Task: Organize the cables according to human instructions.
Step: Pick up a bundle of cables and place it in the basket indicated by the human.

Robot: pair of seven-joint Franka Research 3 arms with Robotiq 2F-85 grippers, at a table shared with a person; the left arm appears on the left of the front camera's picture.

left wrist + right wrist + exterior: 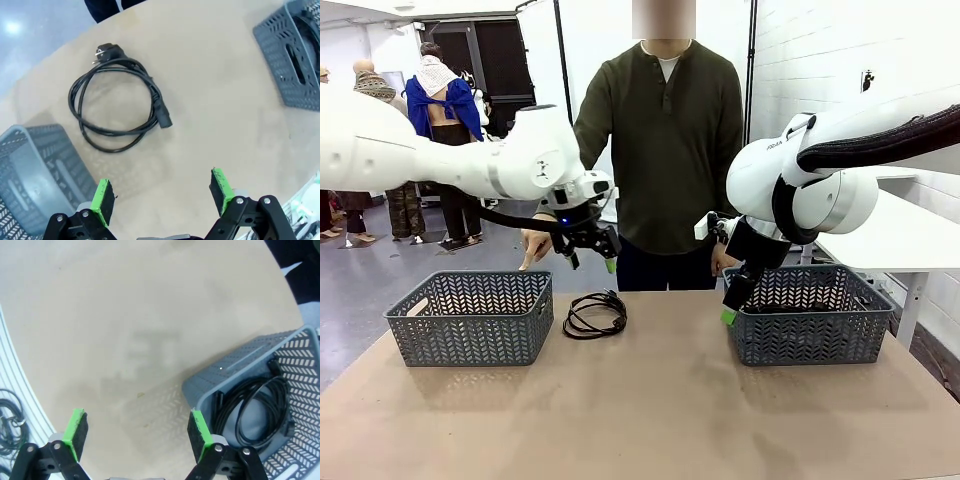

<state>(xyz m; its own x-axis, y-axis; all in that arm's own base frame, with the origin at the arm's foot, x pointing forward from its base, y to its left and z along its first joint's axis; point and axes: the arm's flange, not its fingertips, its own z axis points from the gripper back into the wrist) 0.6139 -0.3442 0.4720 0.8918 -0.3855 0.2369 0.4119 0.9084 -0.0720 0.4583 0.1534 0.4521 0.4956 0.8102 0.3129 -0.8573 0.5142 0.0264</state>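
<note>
The left gripper (160,196) hung with its green pads spread wide and nothing between them, above a coiled black cable (118,102) lying on the tan table (650,410) just beside the left grey basket (472,317). The right gripper (137,435), likewise spread and empty, hovered by the right basket (227,371), where another cable (255,405) lay coiled. The person (665,150) stood at the far edge, one hand (533,246) pointing down toward the left basket.

My claw (136,434) hangs wide apart and empty above the bare tan surface (125,315). Beside my right pad, a grey basket (235,367) holds 1 coiled black cable (255,405).
</note>
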